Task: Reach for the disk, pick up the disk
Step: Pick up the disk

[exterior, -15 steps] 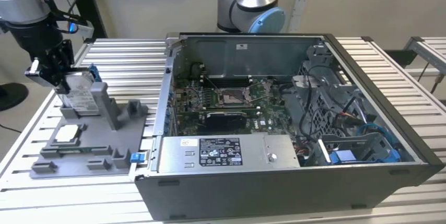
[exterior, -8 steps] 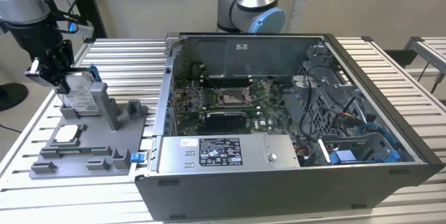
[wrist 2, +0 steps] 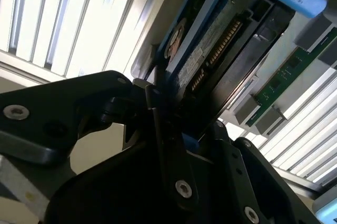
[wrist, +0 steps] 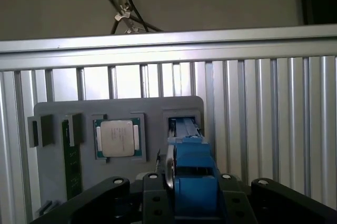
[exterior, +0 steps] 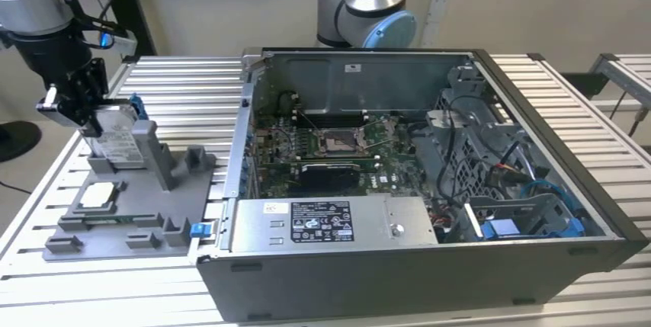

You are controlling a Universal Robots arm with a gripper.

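The disk (exterior: 120, 142), silver-grey with a white label and blue side rails, stands on edge in a slot of the grey holder (exterior: 133, 228) at the exterior view's left. My gripper (exterior: 91, 113) comes down on its upper end from above. In the first wrist view the disk's blue rail (wrist: 192, 166) sits between the black fingers of the gripper (wrist: 190, 182). In the second wrist view the disk's connector edge (wrist 2: 210, 56) runs out from the gripper (wrist 2: 179, 124), whose jaws are shut on it.
A white-topped square chip (exterior: 99, 193) (wrist: 118, 138) and a green memory stick (wrist: 72, 161) lie in the same holder. A large open computer case (exterior: 407, 190) stands close on the exterior view's right. A second arm's base (exterior: 367, 7) rises behind it. The table is slatted metal (exterior: 173, 75).
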